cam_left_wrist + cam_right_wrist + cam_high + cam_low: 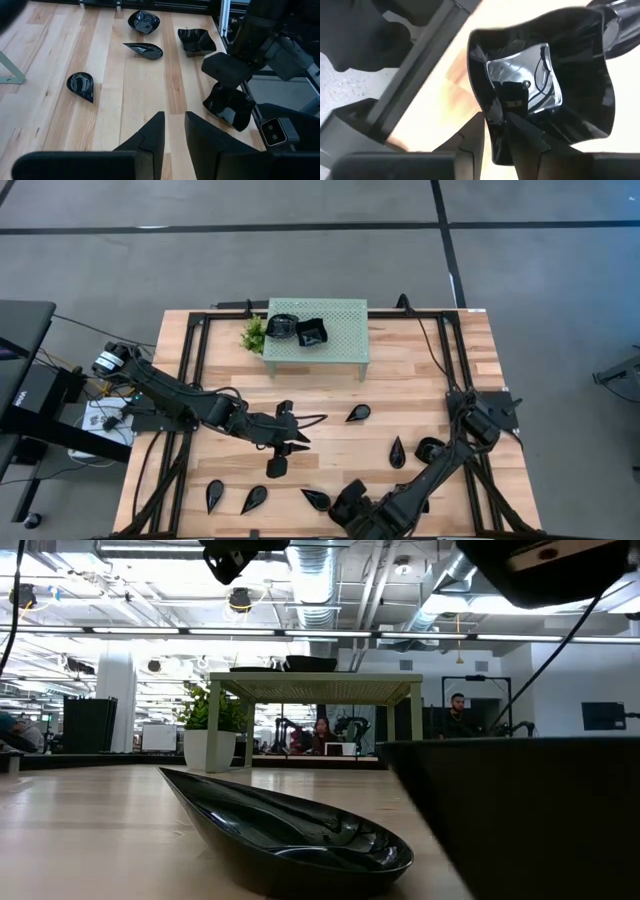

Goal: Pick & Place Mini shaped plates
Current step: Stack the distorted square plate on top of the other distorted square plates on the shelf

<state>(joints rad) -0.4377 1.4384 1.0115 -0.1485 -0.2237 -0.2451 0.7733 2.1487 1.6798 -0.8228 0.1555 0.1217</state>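
Plates lie scattered over the near half of the wooden surface (330, 395): two teardrop ones (215, 495) at the near left, another (315, 499) near the middle, one (358, 413) right of centre, one (398, 451) just beside a roundish plate (430, 448). Two more plates (297, 330) sit on the green stand (340, 340) at the far middle, beside a small plant (255, 335)

Right gripper (492, 132) is at the near edge right of the middle, pinching the rim of a square wavy plate (545, 80), one finger inside and one outside, the plate tilted

Left gripper (290, 442) hangs over the middle of the surface, fingers (150, 137) a narrow gap apart, holding nothing. A small dark plate (277, 467) lies just near of it

From surface height, a leaf plate (290, 830) lies close up, people sit in the room behind
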